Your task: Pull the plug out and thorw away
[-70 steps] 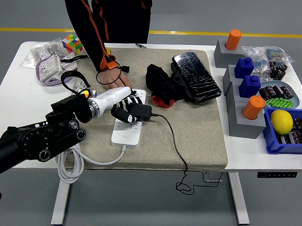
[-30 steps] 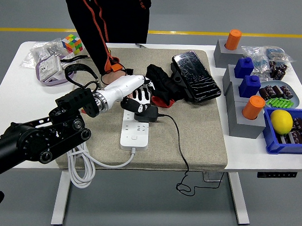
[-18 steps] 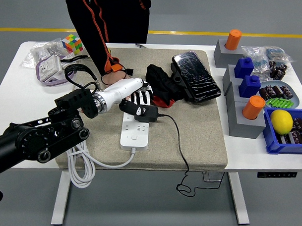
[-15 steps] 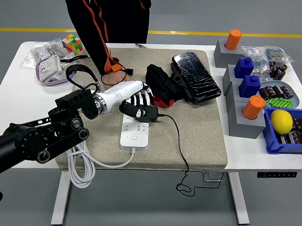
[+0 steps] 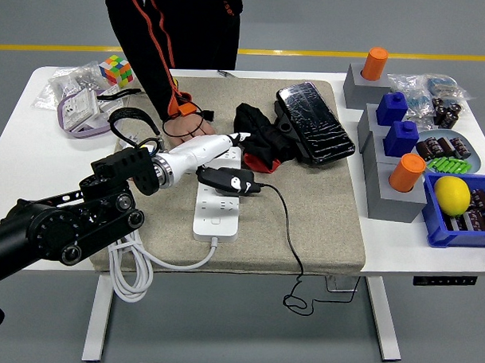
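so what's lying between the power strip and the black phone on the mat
In the head view, between the white power strip and the black phone lies a crumpled black cloth with a red patch.

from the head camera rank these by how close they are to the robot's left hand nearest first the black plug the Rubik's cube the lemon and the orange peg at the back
From the left hand:
1. Black plug, by its open fingers, over the power strip.
2. Rubik's cube, far left of the table.
3. Orange peg, far right, at the back.
4. Lemon, in the blue bin at the right edge.
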Robot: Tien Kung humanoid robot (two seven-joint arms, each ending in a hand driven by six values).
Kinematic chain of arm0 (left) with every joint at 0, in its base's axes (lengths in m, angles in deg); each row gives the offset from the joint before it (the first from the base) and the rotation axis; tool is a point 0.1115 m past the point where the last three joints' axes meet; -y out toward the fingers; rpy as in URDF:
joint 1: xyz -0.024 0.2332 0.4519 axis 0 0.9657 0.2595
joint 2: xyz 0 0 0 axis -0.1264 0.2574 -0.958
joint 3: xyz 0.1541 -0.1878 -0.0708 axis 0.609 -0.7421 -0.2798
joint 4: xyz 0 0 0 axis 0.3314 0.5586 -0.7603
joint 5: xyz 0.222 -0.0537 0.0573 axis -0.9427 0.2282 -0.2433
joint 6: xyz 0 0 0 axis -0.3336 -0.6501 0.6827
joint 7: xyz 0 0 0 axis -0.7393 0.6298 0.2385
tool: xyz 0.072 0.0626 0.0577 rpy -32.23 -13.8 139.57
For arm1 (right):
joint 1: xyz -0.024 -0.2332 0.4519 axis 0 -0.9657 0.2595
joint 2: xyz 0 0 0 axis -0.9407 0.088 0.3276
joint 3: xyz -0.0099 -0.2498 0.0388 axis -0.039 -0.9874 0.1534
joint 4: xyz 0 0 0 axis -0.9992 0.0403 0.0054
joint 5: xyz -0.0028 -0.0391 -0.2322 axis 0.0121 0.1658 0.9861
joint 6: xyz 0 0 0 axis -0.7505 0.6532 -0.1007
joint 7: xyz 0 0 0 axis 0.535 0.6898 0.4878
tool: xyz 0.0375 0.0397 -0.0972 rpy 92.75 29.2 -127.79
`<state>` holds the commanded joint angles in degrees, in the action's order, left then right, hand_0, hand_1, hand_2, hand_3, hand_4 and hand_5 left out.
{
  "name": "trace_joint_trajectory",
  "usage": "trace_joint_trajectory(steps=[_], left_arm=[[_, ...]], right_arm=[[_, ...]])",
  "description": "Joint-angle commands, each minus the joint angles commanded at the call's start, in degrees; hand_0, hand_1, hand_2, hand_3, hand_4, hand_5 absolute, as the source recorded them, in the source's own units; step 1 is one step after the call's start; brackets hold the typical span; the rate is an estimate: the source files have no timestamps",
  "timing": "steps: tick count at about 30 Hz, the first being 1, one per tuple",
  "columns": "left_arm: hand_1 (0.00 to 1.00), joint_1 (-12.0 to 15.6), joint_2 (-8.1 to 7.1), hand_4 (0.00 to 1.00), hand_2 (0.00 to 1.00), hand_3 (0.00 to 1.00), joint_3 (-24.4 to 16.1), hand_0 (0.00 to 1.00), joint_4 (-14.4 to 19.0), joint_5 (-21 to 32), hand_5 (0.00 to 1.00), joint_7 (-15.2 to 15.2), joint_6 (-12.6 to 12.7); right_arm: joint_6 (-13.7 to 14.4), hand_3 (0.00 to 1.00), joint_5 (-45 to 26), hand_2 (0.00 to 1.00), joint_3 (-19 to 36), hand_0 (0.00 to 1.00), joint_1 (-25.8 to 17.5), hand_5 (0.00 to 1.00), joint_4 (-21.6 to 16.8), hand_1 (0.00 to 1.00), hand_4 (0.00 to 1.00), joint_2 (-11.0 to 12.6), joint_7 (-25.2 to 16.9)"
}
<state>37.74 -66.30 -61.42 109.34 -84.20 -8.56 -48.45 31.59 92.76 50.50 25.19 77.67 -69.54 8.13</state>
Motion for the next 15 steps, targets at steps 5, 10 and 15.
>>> trace_joint_trajectory(steps=[5,10,15], left_arm=[[0.677,-0.7,0.61,0.998,0.692,0.768,2.5,0.65,-2.7,-1.3,0.178,0.3,2.2],[0.677,-1.0,1.14,0.998,0.692,0.768,3.4,0.65,-4.3,-1.9,0.178,0.2,3.7],[0.613,-1.1,1.38,0.998,0.572,0.632,4.0,0.554,-4.9,-1.2,0.055,0.1,4.0]], right_arm=[[0.0,0.699,-0.1,0.706,-0.2,0.66,0.1,0.508,-0.1,0.698,0.998,0.1,0.0],[0.0,0.699,-0.1,0.706,-0.2,0.66,0.1,0.508,0.0,0.698,0.998,0.1,0.0],[0.0,0.698,-0.2,0.706,-0.4,0.66,0.0,0.508,0.0,0.698,0.998,0.1,0.0]])
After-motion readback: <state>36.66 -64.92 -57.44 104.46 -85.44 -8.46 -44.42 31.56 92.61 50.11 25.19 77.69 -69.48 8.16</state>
